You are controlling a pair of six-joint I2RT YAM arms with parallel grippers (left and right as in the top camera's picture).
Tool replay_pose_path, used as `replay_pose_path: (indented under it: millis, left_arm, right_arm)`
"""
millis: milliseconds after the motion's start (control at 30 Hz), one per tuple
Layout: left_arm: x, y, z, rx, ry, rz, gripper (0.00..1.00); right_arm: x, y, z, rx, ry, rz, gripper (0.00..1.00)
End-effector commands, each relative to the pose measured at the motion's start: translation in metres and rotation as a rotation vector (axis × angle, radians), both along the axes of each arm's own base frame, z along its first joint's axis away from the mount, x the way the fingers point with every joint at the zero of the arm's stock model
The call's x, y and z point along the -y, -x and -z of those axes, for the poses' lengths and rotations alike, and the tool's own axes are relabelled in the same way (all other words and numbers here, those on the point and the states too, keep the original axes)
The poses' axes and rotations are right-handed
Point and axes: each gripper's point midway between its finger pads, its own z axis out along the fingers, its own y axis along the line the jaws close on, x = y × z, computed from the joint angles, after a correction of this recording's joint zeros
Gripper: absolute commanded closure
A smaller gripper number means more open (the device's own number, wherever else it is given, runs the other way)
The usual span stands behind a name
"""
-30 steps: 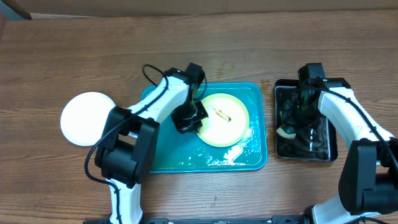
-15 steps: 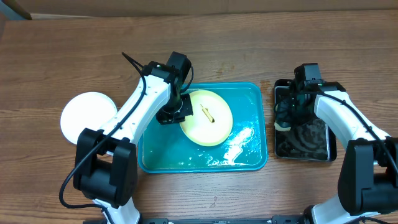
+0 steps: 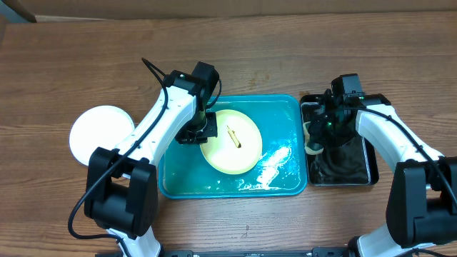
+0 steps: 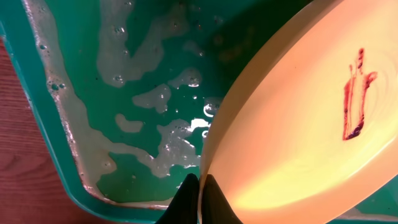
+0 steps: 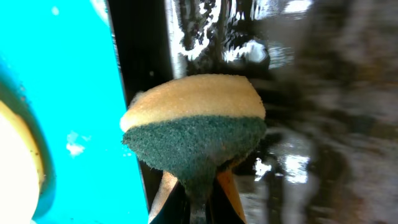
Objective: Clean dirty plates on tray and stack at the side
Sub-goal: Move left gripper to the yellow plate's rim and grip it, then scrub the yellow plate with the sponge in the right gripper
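Teal plastic, wet and streaked with foam (image 4: 143,124), makes up the tray (image 3: 285,118), and one plate lies inside it: the pale yellow-green plate (image 3: 239,153), toward the tray's left half. A purplish-brown smear (image 4: 356,93) marks its centre, so this plate looks unwashed. The left gripper (image 3: 203,132) has its fingers pressed together on the plate's left rim. In the left wrist view that edge appears lifted a little off the tray floor.

On the bare table, well apart from the tray on its left side, sits a white plate (image 3: 100,135). From overhead it reads as one disc, and I cannot tell whether a second white plate lies under it. By my judgement the white ware is finished and set aside. The yellow-green plate is left to scrub and carry over.

Just beside the tray's right rim stands a black tub (image 3: 364,168) holding dark water. The right gripper (image 3: 325,128) hangs over the tub's tray-side edge, pinching a sponge (image 5: 196,130) with its green scouring face up and its yellow foam down.

Between sponge and plate stand the tub wall and the tray's raised right rim. The left arm lies across the tray's left part, so the plate's right side is the open approach.
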Motion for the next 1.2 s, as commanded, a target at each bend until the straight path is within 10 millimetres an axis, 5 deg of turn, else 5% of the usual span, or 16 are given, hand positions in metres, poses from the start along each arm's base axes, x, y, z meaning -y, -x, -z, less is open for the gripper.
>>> replay_pose_path:
  millis: [0, 267, 500, 867, 1167]
  left_arm:
    - [-0.003, -0.007, -0.002, 0.029, -0.017, 0.019, 0.96]
    - [0.000, -0.013, 0.006, 0.059, -0.005, 0.027, 0.96]
    - [-0.001, -0.006, 0.029, 0.052, 0.005, 0.025, 0.96]
    - [0.010, 0.011, 0.062, 0.024, 0.086, 0.025, 0.96]
    - [0.007, 0.018, 0.075, 0.024, 0.085, 0.025, 0.96]
  right_arm:
    - [0.008, -0.003, -0.010, 0.016, 0.053, 0.024, 0.96]
    - [0.007, -0.028, -0.067, 0.059, 0.069, 0.052, 0.96]
    - [-0.074, -0.027, -0.099, 0.093, -0.235, -0.105, 0.96]
    - [-0.168, -0.008, -0.070, 0.096, -0.295, -0.272, 0.96]
    - [-0.199, -0.003, -0.044, 0.033, -0.307, -0.227, 0.96]
